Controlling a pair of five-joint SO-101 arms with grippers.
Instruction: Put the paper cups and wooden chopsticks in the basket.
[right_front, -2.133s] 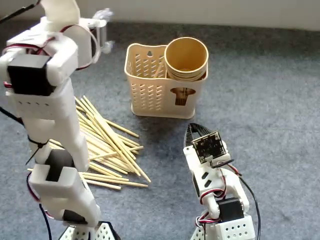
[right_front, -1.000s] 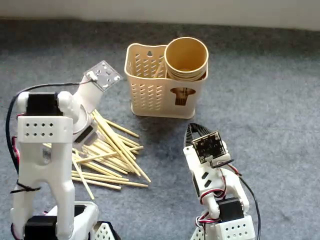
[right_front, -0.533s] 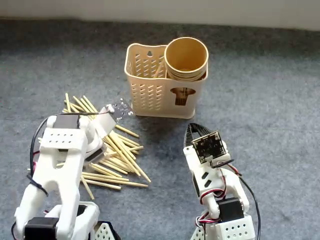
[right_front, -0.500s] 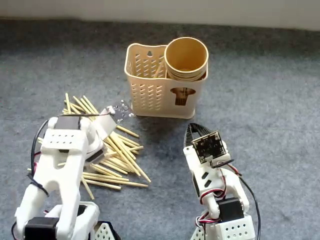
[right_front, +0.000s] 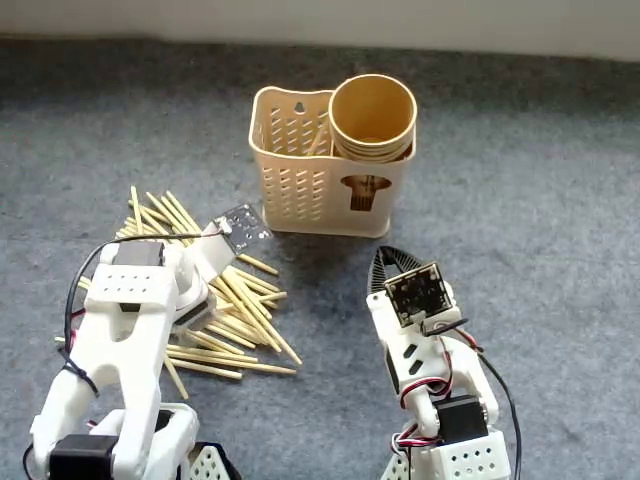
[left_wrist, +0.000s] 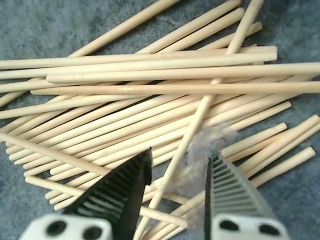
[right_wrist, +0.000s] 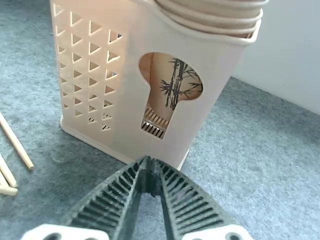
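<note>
Chopsticks (left_wrist: 150, 90) lie heaped beneath the left fingers (left_wrist: 125, 192) — spread apart, one stick crossing between them.

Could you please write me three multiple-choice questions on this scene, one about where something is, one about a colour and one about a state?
1. Where are the paper cups?
A. Lying beside the basket.
B. Stacked inside the basket.
C. Upside down behind the basket.

2. What colour is the basket?
A. Blue.
B. Black.
C. Cream.

3. How do the left arm's jaws stand over the wooden chopsticks?
A. Open.
B. Shut on a cup.
C. Shut on the basket's rim.

Answers:
1 B: the high view shows the stack standing in the basket's right part.
2 C: its walls are cream in the high and right wrist views.
3 A: the left wrist view shows a gap between the jaws, with one chopstick running through it.
</note>
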